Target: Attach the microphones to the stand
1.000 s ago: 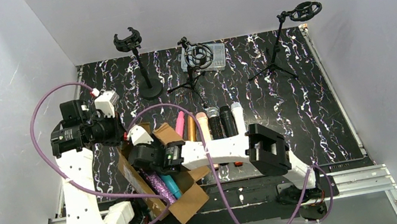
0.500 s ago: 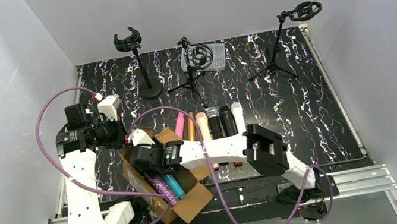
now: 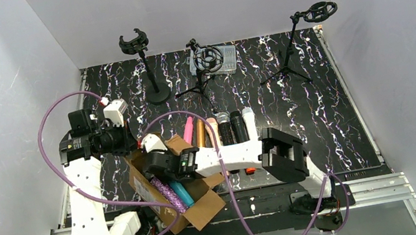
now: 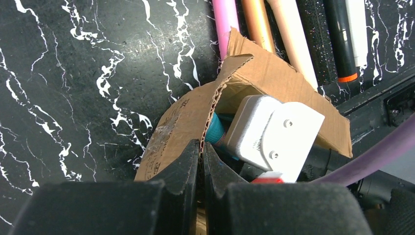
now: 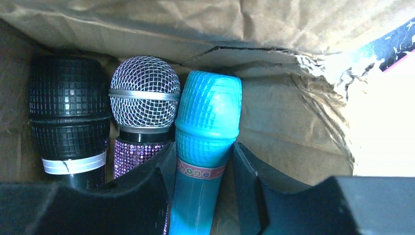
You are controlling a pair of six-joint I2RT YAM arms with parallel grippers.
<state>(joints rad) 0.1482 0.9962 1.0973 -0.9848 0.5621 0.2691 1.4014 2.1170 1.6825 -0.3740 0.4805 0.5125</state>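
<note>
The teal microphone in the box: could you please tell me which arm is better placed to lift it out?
Right. The right gripper is inside the box, straddling the teal microphone. The left gripper is shut on the flap, so it is busy.

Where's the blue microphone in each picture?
Top view: the blue microphone lies in the box, lower left of middle.
Left wrist: only a blue sliver peeks from behind the box, near the middle.
Right wrist: centre, head toward the top, beside a purple glitter one.
Shared landmark: the box.
</note>
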